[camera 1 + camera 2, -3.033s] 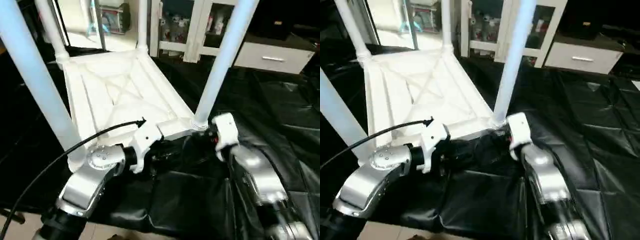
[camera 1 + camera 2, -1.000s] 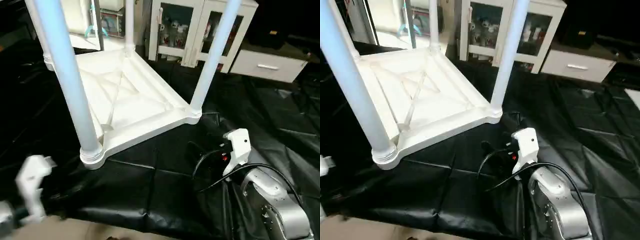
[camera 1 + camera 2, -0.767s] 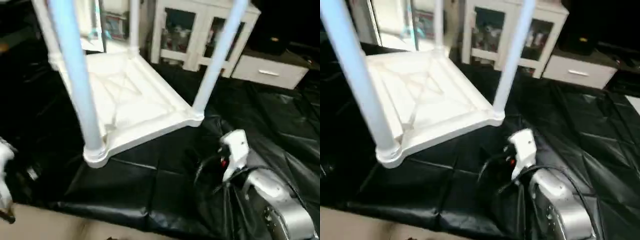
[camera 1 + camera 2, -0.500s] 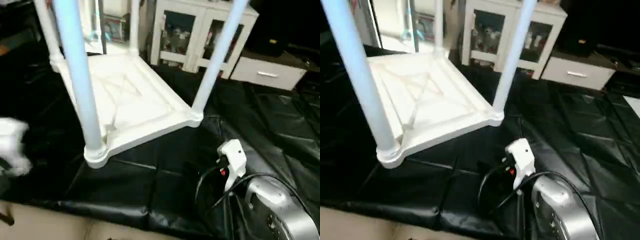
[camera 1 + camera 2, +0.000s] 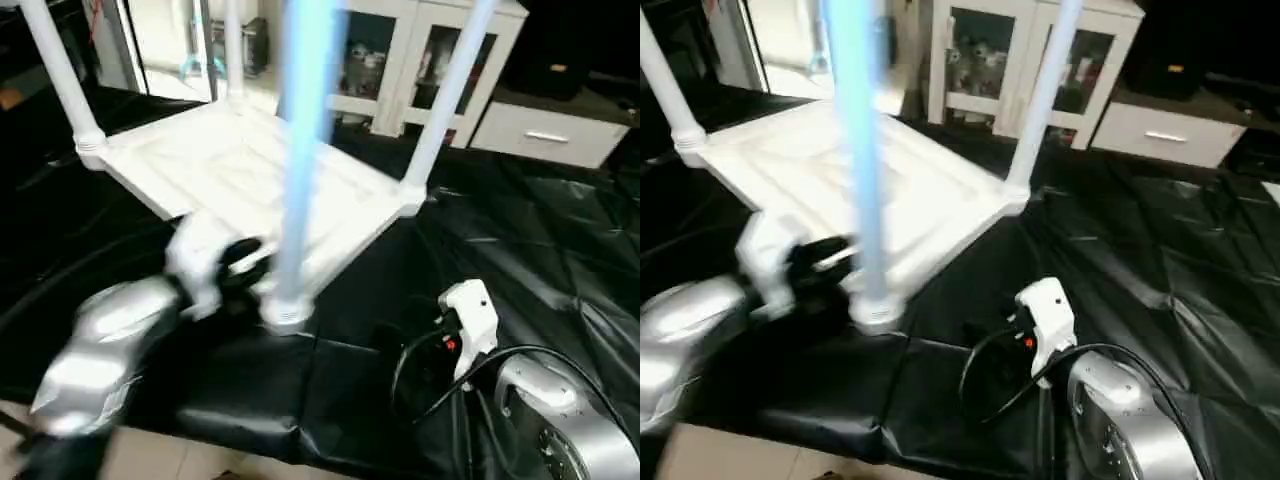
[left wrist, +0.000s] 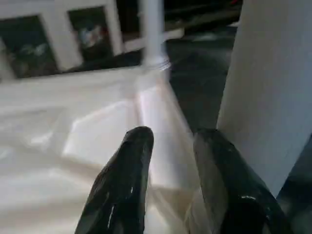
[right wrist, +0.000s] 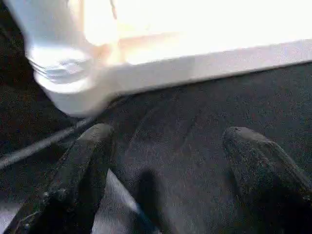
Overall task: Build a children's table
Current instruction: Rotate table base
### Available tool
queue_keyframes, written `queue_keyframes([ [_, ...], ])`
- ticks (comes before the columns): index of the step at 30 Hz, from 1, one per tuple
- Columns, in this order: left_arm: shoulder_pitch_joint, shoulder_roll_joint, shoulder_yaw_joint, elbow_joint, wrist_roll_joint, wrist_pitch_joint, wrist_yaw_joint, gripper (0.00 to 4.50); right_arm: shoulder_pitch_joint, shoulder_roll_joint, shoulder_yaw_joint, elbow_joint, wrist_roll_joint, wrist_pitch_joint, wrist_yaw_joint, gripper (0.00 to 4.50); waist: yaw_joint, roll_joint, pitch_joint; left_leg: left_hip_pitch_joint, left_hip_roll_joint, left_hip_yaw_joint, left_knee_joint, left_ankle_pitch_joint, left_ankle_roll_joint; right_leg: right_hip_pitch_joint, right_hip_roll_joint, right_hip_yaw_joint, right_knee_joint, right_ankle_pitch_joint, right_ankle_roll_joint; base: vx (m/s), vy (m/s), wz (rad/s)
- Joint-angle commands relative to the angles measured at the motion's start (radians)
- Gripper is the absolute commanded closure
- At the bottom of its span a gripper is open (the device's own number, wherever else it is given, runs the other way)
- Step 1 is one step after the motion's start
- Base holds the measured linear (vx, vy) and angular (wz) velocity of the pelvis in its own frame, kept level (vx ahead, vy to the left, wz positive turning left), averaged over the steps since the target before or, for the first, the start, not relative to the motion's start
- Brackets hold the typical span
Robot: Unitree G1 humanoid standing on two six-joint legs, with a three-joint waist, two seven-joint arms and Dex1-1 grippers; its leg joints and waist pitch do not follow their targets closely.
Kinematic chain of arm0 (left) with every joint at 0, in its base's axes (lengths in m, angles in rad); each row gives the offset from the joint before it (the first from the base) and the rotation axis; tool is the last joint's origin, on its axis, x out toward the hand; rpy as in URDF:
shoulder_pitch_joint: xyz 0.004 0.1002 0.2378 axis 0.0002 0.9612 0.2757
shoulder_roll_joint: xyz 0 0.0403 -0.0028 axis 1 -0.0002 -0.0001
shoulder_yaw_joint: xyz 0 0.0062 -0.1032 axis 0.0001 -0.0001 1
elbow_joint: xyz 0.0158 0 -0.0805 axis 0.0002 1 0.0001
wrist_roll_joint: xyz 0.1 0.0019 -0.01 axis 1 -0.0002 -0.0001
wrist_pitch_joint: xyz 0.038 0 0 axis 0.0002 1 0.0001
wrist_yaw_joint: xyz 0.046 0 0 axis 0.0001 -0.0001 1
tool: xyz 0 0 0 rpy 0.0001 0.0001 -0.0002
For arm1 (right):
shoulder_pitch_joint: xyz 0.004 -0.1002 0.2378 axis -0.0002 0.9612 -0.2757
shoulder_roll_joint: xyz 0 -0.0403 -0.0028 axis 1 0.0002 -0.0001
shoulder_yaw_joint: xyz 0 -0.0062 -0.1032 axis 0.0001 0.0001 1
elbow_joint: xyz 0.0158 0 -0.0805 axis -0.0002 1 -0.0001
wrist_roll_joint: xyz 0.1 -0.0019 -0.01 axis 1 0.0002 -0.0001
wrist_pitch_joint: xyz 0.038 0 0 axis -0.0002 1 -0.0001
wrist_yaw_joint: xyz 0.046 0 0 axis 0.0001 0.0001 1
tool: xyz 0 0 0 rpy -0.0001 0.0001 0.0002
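- While the children's table (image 5: 250, 170) lies upside down on the black sheet (image 5: 520, 260), its ribbed underside faces up and its white legs stand up out of the round corner sockets.
- Far left, one leg (image 5: 58, 75) rises from the back-left corner, and another stands at the far corner behind it.
- Left of middle, the left pincer (image 5: 245, 262) sits at the table's near edge, right beside the nearest leg (image 5: 300, 150) and its socket (image 5: 283, 312).
- Seen from the left wrist, its two black fingers (image 6: 124, 180) stand a little apart, with the table's rim running into the gap between them and the near leg just beside the outer finger; whether they actually press on the rim I cannot tell.
- Right of middle, a fourth leg (image 5: 445, 95) stands in the right-hand corner socket, with the white glass-door cabinet (image 5: 400, 60) behind it.
- Lower right, the right pincer (image 7: 165, 161) hangs over the black sheet, near the table's near corner but apart from it.
- From the right wrist, its fingers (image 7: 83, 165) are spread wide with only the sheet between them, holding nothing; the corner socket and the table's edge lie just beyond the fingertips.
- A black cable (image 5: 420, 360) loops by the right wrist's white housing (image 5: 470, 320).
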Motion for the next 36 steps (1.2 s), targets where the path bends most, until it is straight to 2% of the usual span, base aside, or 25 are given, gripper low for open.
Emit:
queue_keyframes([
  [1,-0.054,-0.04,-0.078,0.046,0.034,-0.044,-0.013,2.82,-0.006,-0.011,-0.018,-0.005,-0.013,0.012,-0.003,0.69,0.0,0.013,-0.053,0.011,0.054,-0.023,-0.086,-0.267,-0.032,0.032,-0.062,0.046,-0.067,-0.215,-0.142,0.0,0.0,0.0],
  [3,-0.099,-0.079,-0.125,0.095,0.049,-0.067,-0.011,2.82,-0.007,-0.014,-0.016,-0.008,-0.013,0.013,-0.003,0.69,0.003,0.011,-0.058,0.008,0.054,-0.023,-0.082,-0.225,-0.024,0.036,-0.062,0.045,-0.062,-0.173,-0.143,0.0,0.0,0.0],
  [4,-0.147,-0.129,-0.175,0.145,0.067,-0.09,-0.007,2.82,-0.007,-0.016,-0.016,-0.012,-0.014,0.013,-0.004,0.69,0.003,0.012,-0.057,0.006,0.053,-0.022,-0.081,-0.2,-0.014,0.036,-0.061,0.044,-0.062,-0.142,-0.149,0.0,0.0,0.0],
  [5,-0.158,-0.142,-0.189,0.157,0.072,-0.095,-0.006,2.82,-0.007,-0.017,-0.016,-0.013,-0.014,0.013,-0.004,0.69,0.004,0.011,-0.059,0.009,0.053,-0.02,-0.078,-0.195,-0.012,0.035,-0.06,0.044,-0.061,-0.132,-0.153,0.0,0.0,0.0],
  [6,-0.191,-0.19,-0.222,0.201,0.085,-0.118,-0.003,2.82,-0.01,-0.018,-0.019,-0.011,-0.014,0.012,-0.005,0.69,0.007,0.016,-0.06,0.006,0.054,-0.021,-0.076,-0.178,-0.007,0.039,-0.063,0.044,-0.057,-0.109,-0.164,0.0,0.0,0.0],
  [7,-0.213,-0.222,-0.24,0.235,0.096,-0.134,0.004,2.82,-0.012,-0.018,-0.021,-0.009,-0.013,0.011,-0.005,0.69,0.01,0.01,-0.059,0.007,0.054,-0.018,-0.074,-0.175,0.002,0.038,-0.063,0.044,-0.061,-0.112,-0.165,0.0,0.0,0.0],
  [8,-0.213,-0.222,-0.24,0.235,0.096,-0.134,0.004,2.82,-0.012,-0.018,-0.021,-0.009,-0.013,0.011,-0.005,0.69,0.014,0.009,-0.06,0.006,0.056,-0.019,-0.073,-0.171,0.008,0.041,-0.067,0.044,-0.059,-0.111,-0.173,0.0,0.0,0.0],
  [11,-0.269,-0.32,-0.232,0.36,0.116,-0.198,0.07,2.82,-0.011,-0.018,-0.02,-0.013,-0.016,0.012,-0.007,0.69,0.013,0.006,-0.059,0.003,0.054,-0.018,-0.072,-0.161,0.017,0.044,-0.065,0.043,-0.06,-0.107,-0.181,0.0,0.0,0.0],
  [13,-0.293,-0.336,-0.222,0.412,0.132,-0.235,0.103,2.82,-0.01,-0.019,-0.018,-0.016,-0.018,0.011,-0.008,0.69,0.011,0.005,-0.058,0.002,0.054,-0.02,-0.073,-0.196,0.023,0.045,-0.067,0.042,-0.069,-0.163,-0.169,0.0,0.0,0.0],
  [14,-0.299,-0.331,-0.214,0.423,0.135,-0.244,0.111,2.82,-0.01,-0.02,-0.019,-0.018,-0.019,0.011,-0.008,0.69,0.011,0.01,-0.057,0.0,0.054,-0.023,-0.075,-0.208,0.021,0.047,-0.07,0.041,-0.071,-0.196,-0.161,0.0,0.0,0.0],
  [16,-0.305,-0.312,-0.198,0.436,0.13,-0.252,0.106,2.82,-0.007,-0.023,-0.021,-0.02,-0.019,0.01,-0.009,0.69,0.008,0.007,-0.058,0.002,0.055,-0.024,-0.075,-0.218,0.021,0.045,-0.07,0.04,-0.072,-0.222,-0.153,0.0,0.0,0.0],
  [17,-0.308,-0.306,-0.19,0.445,0.127,-0.257,0.1,2.82,-0.005,-0.024,-0.023,-0.021,-0.02,0.009,-0.008,0.69,0.006,0.007,-0.057,0.001,0.056,-0.024,-0.076,-0.22,0.022,0.044,-0.069,0.04,-0.074,-0.227,-0.153,0.0,0.0,0.0],
  [19,-0.306,-0.254,-0.166,0.465,0.12,-0.277,0.057,2.82,0.003,-0.026,-0.027,-0.022,-0.022,0.006,-0.006,0.69,0.003,0.014,-0.057,0.004,0.056,-0.024,-0.077,-0.222,0.022,0.041,-0.066,0.04,-0.073,-0.229,-0.154,0.0,0.0,0.0],
  [22,-0.305,-0.205,-0.16,0.491,0.123,-0.3,0.01,2.82,0.007,-0.025,-0.027,-0.024,-0.023,0.007,-0.006,0.69,-0.001,0.017,-0.058,0.005,0.054,-0.023,-0.078,-0.227,0.015,0.038,-0.063,0.039,-0.07,-0.218,-0.153,0.0,0.0,0.0],
  [23,-0.307,-0.186,-0.156,0.507,0.121,-0.312,-0.015,2.82,0.007,-0.024,-0.027,-0.026,-0.024,0.009,-0.007,0.69,0.001,0.019,-0.06,0.007,0.054,-0.023,-0.076,-0.218,0.015,0.038,-0.063,0.039,-0.068,-0.195,-0.161,0.0,0.0,0.0],
  [24,-0.307,-0.135,-0.152,0.518,0.087,-0.3,-0.116,2.82,0.008,-0.022,-0.026,-0.025,-0.024,0.008,-0.007,0.69,0.002,0.023,-0.06,0.008,0.055,-0.024,-0.077,-0.213,0.013,0.037,-0.064,0.039,-0.066,-0.185,-0.166,0.0,0.0,0.0],
  [25,-0.304,-0.11,-0.154,0.513,0.067,-0.285,-0.172,2.63,0.008,-0.021,-0.025,-0.025,-0.024,0.008,-0.007,0.69,0.001,0.024,-0.06,0.009,0.055,-0.022,-0.08,-0.209,0.01,0.036,-0.063,0.04,-0.064,-0.173,-0.173,0.0,0.0,0.0],
  [27,-0.298,-0.058,-0.172,0.498,0.042,-0.262,-0.281,2.53,0.008,-0.021,-0.025,-0.025,-0.023,0.007,-0.006,0.69,0.003,0.025,-0.059,0.011,0.056,-0.022,-0.08,-0.211,0.001,0.035,-0.064,0.04,-0.059,-0.155,-0.189,0.0,0.0,0.0],
  [30,-0.307,-0.022,-0.204,0.518,0.05,-0.278,-0.361,2.26,0.008,-0.027,-0.024,-0.026,-0.019,0.007,0.006,0.69,0.003,0.027,-0.056,0.013,0.057,-0.021,-0.083,-0.238,-0.01,0.035,-0.066,0.041,-0.06,-0.171,-0.198,0.0,0.0,0.0],
  [33,-0.335,-0.004,-0.252,0.563,0.071,-0.3,-0.457,1.99,0.009,-0.049,-0.021,-0.027,-0.011,0.003,0.044,0.69,0.005,0.026,-0.054,0.014,0.057,-0.02,-0.085,-0.259,-0.017,0.035,-0.069,0.043,-0.065,-0.212,-0.186,0.0,0.0,0.0],
  [35,-0.357,-0.002,-0.276,0.6,0.094,-0.321,-0.496,1.92,0.011,-0.065,-0.025,-0.031,-0.005,0.004,0.064,0.69,0.007,0.026,-0.055,0.014,0.058,-0.02,-0.085,-0.26,-0.019,0.036,-0.071,0.044,-0.064,-0.207,-0.187,0.0,0.0,0.0],
  [36,-0.358,-0.002,-0.276,0.601,0.095,-0.322,-0.497,1.71,0.011,-0.065,-0.025,-0.031,-0.005,0.004,0.064,0.69,0.008,0.025,-0.057,0.015,0.058,-0.02,-0.083,-0.253,-0.016,0.037,-0.071,0.044,-0.064,-0.201,-0.184,0.0,0.0,0.0],
])
